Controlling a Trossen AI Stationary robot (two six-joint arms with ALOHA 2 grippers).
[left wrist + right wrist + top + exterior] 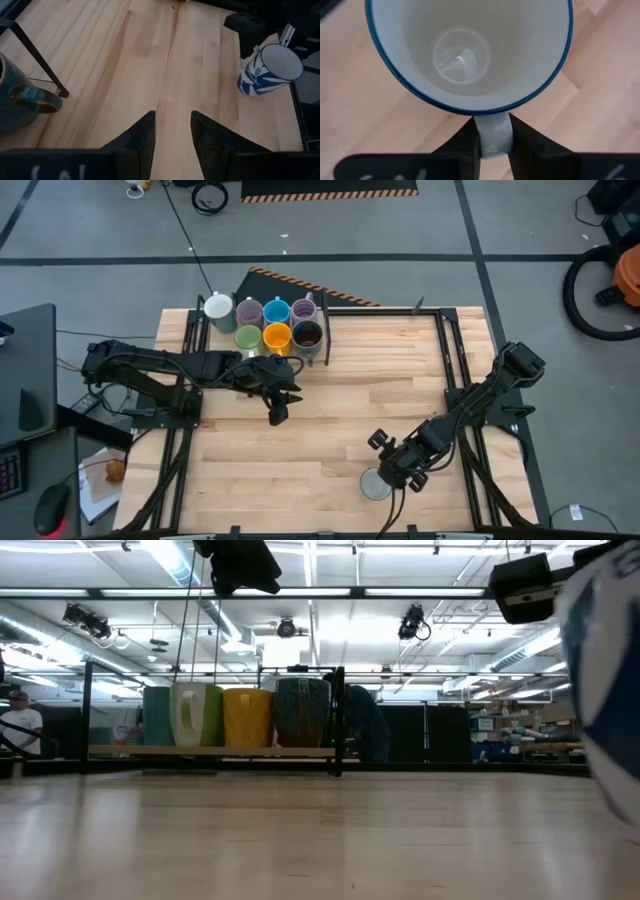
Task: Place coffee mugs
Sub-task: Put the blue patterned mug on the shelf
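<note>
Right hand: fingers pressed on either side of the handle of a white mug with blue rim, gripping it at the near right part of the bench. Mug stands upright, mouth up, empty.

Left hand: fingers apart, holding nothing, hovering over the bare middle-left of the bench near the mug rack.

Stock already placed: seven mugs grouped at the far left edge of the bench, in two rows, among them white, lilac, blue, green, orange and dark brown.

Handling, as judged: glazed ceramic, rigid, moderately heavy for its size, slick, and liable to chip or crack if knocked or dropped. The handle gives a narrow, firm purchase, but the body hangs off to one side and may swing or tip on lifting; carry level and set down gently.
</note>
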